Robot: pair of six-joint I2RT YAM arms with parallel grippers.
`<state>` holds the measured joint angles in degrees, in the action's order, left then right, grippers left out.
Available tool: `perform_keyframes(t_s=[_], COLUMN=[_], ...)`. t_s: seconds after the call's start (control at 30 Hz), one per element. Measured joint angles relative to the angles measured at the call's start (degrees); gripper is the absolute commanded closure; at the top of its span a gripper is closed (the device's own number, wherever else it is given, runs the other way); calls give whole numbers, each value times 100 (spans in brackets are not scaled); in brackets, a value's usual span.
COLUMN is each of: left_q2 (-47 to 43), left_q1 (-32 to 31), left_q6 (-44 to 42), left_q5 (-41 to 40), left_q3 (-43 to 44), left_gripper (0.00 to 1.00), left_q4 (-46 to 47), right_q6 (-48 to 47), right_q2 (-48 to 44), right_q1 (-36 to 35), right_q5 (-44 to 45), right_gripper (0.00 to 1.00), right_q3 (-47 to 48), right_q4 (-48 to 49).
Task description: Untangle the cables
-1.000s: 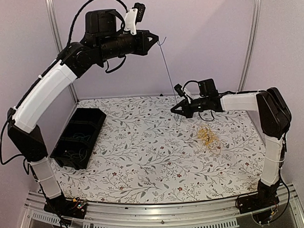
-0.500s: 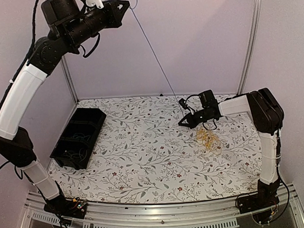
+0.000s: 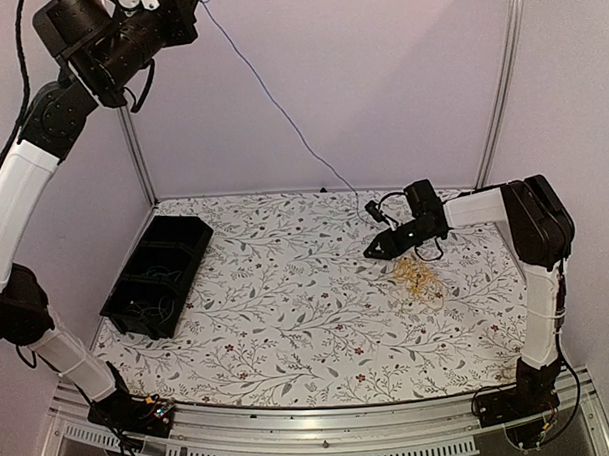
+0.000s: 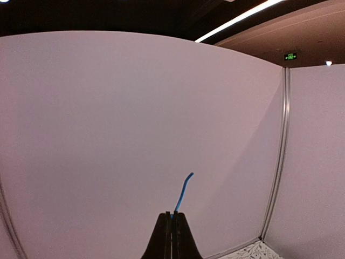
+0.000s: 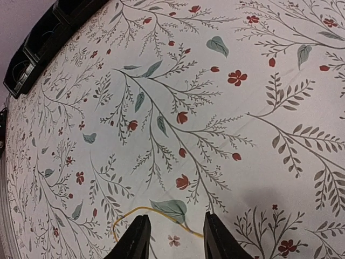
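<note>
Right gripper (image 5: 175, 226) has just let go: jaws now apart, low over flowered cloth (image 5: 226, 108), holding nothing. Loose yellow wire (image 5: 141, 209) lies on cloth under them. Left gripper (image 4: 172, 215) stays clamped on blue cable (image 3: 281, 119) and has swung higher and further left. Cable slants down to table's far edge. Yellow bundle (image 3: 416, 276) rests just beside right gripper. Likely meaning: blue strand pulled free, bundle still to sort.
</note>
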<state>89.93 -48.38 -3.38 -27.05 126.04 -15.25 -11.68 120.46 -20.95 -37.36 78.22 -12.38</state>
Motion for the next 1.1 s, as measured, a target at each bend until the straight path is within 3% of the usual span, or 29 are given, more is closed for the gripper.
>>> perform_keyframes(t_s=[0.2,0.4,0.6,1.1], left_q2=[-442,-365,-367,-852], left_q1=[380,960,1283,2124], left_q6=[203,673,881,835], left_q5=[-103,94,216,284], left_q3=[-651,-610,-636,-1473], left_gripper=[100,100,100,100], left_q4=[-13,-542,-981,-1032], right_q6=[-304,-966,-1196,-1244], right_q2=[-566,-1021,-1255,-1257], right_q1=[13,13,13,13], right_q5=[-791,-1578,-1567,-1458], right_gripper=[43,42,43,44], right_q3=[13,20,22,26], right_q4=[-507,-1185,-1401,-1593])
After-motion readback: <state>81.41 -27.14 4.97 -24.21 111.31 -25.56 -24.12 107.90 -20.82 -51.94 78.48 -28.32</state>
